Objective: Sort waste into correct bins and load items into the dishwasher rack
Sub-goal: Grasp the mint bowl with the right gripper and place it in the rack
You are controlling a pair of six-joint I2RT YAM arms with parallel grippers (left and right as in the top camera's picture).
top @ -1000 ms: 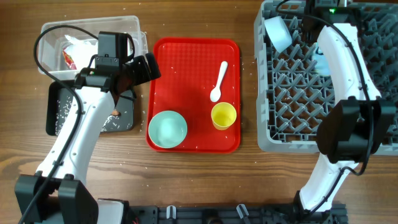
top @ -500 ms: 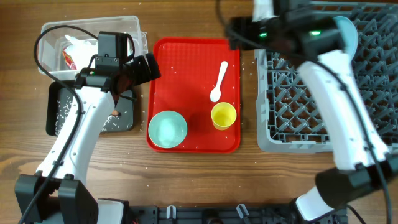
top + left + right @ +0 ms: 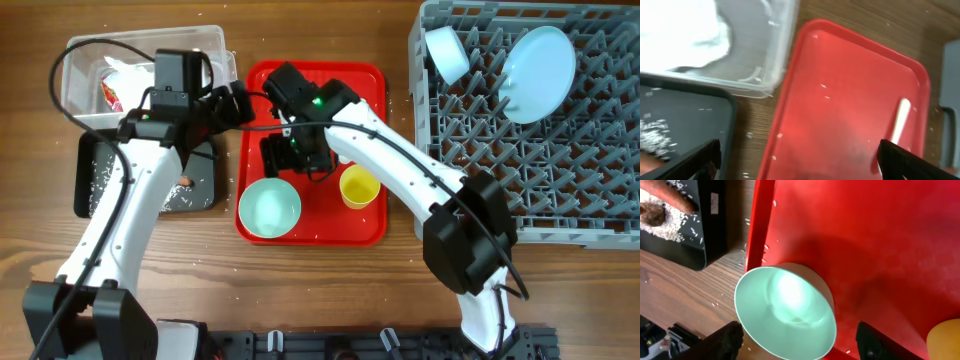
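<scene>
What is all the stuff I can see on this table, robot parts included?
table: one, brown wood, under everything
tray: one, red, centre
green bowl: one, pale green, tray's corner nearest the robot, left
cup: one, yellow, on the tray, right of the green bowl
spoon: one, white, on the tray
clear bin: one, see-through, far left
wrapping: one, white, in the clear bin
black bin: one, black, left
rice: scattered, white, in the black bin
rack: one, grey, right
white bowl: one, white, in the rack
plate: one, pale blue, in the rack
left pincer: one, black, open
right pincer: one, black, open above the green bowl
</scene>
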